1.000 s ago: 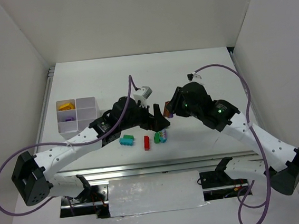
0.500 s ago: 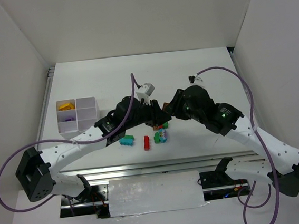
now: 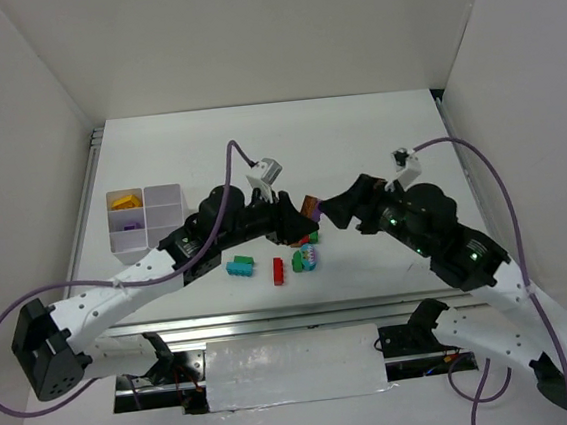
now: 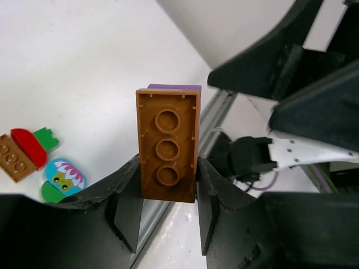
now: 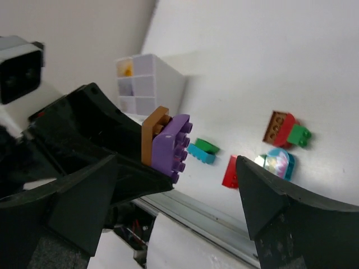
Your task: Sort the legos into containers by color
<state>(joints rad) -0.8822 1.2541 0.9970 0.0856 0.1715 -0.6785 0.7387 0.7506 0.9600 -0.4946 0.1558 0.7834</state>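
My left gripper (image 3: pixel 300 221) is shut on an orange-brown lego (image 4: pixel 167 145) held on end above the table, with a purple lego (image 5: pixel 173 147) stuck to its far face. Both black fingers (image 4: pixel 130 193) press the brick's long sides. My right gripper (image 3: pixel 338 210) stands open just right of the pair, its fingers (image 5: pixel 269 202) wide and apart from it. On the table below lie a teal lego (image 3: pixel 239 266), a red lego (image 3: pixel 278 270) and a green-teal cluster (image 3: pixel 306 258). The containers are one white tray (image 3: pixel 150 243) at the left, with a yellow lego (image 3: pixel 124 201) and a purple piece (image 3: pixel 132 225) inside.
White walls enclose the table on the left, back and right. A metal rail (image 3: pixel 274 319) runs along the near edge, with a foil-covered plate (image 3: pixel 293 367) below it. Purple cables loop off both arms.
The right gripper let go of the stacked legos, opened wide and drew back to the right. The left gripper closed on the orange-brown lego and now carries the pair.
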